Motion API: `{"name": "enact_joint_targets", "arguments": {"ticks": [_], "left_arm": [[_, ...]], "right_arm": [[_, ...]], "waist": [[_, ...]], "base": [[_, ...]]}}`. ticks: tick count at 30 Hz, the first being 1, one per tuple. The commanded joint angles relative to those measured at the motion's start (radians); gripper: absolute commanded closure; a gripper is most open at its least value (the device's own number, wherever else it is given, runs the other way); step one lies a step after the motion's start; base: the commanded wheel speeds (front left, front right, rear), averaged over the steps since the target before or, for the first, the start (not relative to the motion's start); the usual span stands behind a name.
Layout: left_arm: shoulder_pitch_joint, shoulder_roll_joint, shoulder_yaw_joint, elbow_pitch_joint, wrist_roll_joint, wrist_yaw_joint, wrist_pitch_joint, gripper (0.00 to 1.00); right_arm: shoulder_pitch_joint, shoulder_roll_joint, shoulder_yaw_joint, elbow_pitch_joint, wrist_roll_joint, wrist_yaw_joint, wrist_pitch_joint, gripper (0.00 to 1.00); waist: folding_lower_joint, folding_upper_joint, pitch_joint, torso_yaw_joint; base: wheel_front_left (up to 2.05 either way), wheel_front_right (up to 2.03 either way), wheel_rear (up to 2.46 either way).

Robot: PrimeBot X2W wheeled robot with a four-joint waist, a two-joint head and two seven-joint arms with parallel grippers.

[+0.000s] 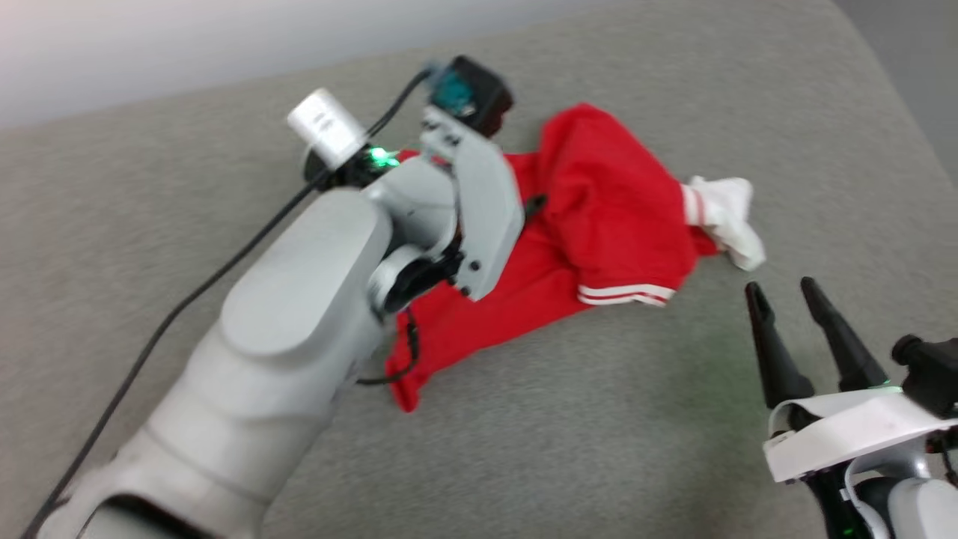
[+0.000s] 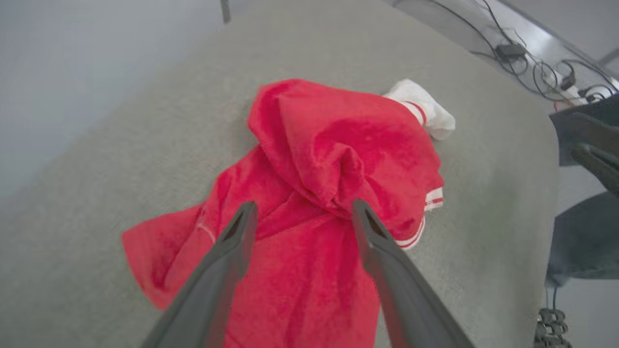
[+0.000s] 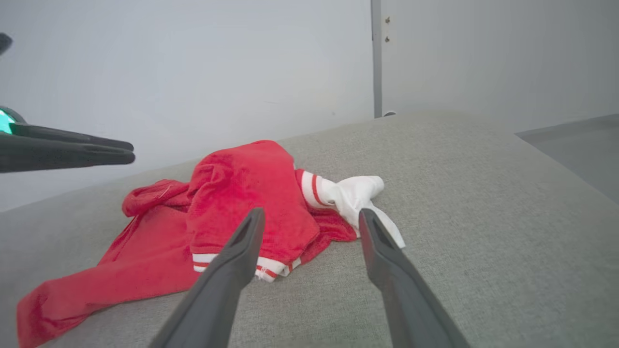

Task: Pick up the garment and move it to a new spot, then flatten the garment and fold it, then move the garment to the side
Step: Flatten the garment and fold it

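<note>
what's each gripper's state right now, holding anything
Left gripper: jaws open, holding nothing, over the crumpled red jersey shirt with white trim.
Right gripper: jaws open, holding nothing.
</note>
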Motion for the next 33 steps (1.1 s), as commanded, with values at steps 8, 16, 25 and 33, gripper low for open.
{"name": "enact_joint_targets", "arguments": {"ticks": [8, 16, 25, 33], "left_arm": [[-0.207, -0.112, -0.036, 0.275, -0.092, 0.010, 0.270, 0.00], [-0.351, -0.154, -0.114, 0.480, -0.035, 0.016, 0.258, 0.00], [-0.367, -0.147, -0.226, 0.590, -0.022, -0.001, 0.226, 0.55], [-0.382, -0.128, -0.245, 0.533, -0.151, -0.002, 0.179, 1.00]], "right_arm": [[-0.034, 0.024, 0.050, 0.056, 0.036, -0.001, -0.055, 0.00], [-0.070, 0.031, 0.104, 0.099, 0.057, -0.001, -0.093, 0.00], [-0.098, 0.023, 0.134, 0.135, 0.070, -0.001, -0.117, 0.00], [-0.097, -0.009, 0.110, 0.126, 0.057, -0.001, -0.110, 0.00]], "waist": [[0.0000, 0.0000, 0.066, -0.196], [0.0000, 0.0000, 0.097, -0.250], [0.0000, 0.0000, 0.117, -0.259], [0.0000, 0.0000, 0.099, -0.192]], "base": [[0.00, 0.00, 0.00], [0.00, 0.00, 0.00], [0.00, 0.00, 0.00], [0.00, 0.00, 0.00]]}}
